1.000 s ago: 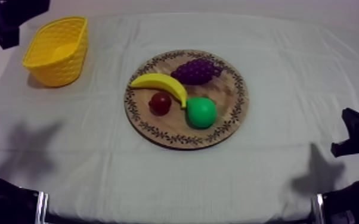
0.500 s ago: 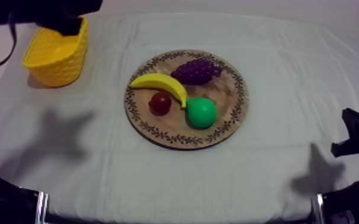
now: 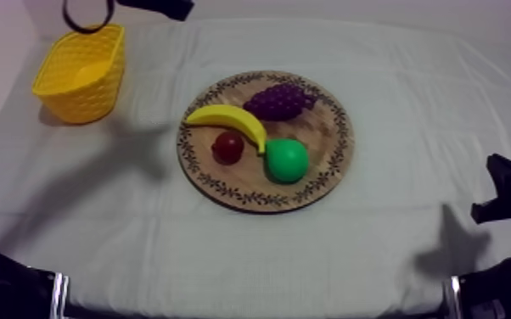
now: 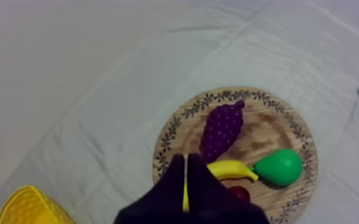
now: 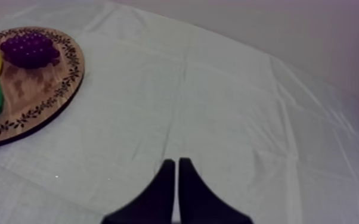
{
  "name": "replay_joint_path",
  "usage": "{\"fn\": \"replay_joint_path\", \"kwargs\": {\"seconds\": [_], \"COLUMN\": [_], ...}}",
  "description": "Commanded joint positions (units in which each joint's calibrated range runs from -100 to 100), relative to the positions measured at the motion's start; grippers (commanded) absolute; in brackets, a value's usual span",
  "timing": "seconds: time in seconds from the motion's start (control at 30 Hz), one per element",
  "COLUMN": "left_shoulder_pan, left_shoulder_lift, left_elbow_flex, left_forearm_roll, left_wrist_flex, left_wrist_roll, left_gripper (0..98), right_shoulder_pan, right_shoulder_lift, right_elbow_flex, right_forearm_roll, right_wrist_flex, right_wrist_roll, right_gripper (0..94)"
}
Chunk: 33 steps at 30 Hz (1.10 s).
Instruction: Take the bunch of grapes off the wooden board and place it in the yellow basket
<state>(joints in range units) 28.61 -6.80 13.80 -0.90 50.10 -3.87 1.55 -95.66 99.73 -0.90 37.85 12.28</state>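
Your left gripper point(image 4: 185, 159), fingers pressed together in a narrow wedge, is at the top view's upper left and is the nearer one. The bunch of grapes point(image 3: 280, 101) lies just beyond its tips on the upper part of the wooden board point(image 3: 322, 140), long axis running left to right across the frame. Your right gripper point(image 5: 177, 162), likewise closed on nothing, sits well apart at lower right. The yellow basket point(image 3: 79, 100) at upper left looks empty, though its floor is partly hidden.

light: dim, even, violet cast
shadows: soft, wide on surface point(image 3: 98, 212) left of board point(image 3: 327, 136); another lower rt
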Motion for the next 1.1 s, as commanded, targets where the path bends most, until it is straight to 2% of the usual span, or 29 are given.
{"fn": "replay_joint_path", "kwargs": {"seconds": [0.0, 0.27, 0.77, 1.07], "left_shoulder_pan": [0.2, 1.8, 2.1, 1.4], "left_shoulder_lift": [4.2, 13.2, 25.0, 26.9], "left_elbow_flex": [-3.3, -13.6, -35.7, -36.0], "left_forearm_roll": [0.04, -0.14, -0.25, -0.29], "left_wrist_flex": [1.3, 6.5, 21.3, 22.8], "left_wrist_roll": [-0.2, -0.5, -1.7, -1.7], "left_gripper": [0.0, 0.0, 0.0, 0.0], "right_shoulder_pan": [0.0, 0.0, 0.0, 0.0], "right_shoulder_lift": [0.0, 0.0, 0.0, 0.0], "right_elbow_flex": [0.0, 0.0, 0.0, 0.0], "right_forearm_roll": [0.0, 0.0, 0.0, 0.0], "right_wrist_flex": [0.0, 0.0, 0.0, 0.0], "right_wrist_roll": [0.0, 0.0, 0.0, 0.0], "right_gripper": [0.2, 0.2, 0.2, 0.2]}}
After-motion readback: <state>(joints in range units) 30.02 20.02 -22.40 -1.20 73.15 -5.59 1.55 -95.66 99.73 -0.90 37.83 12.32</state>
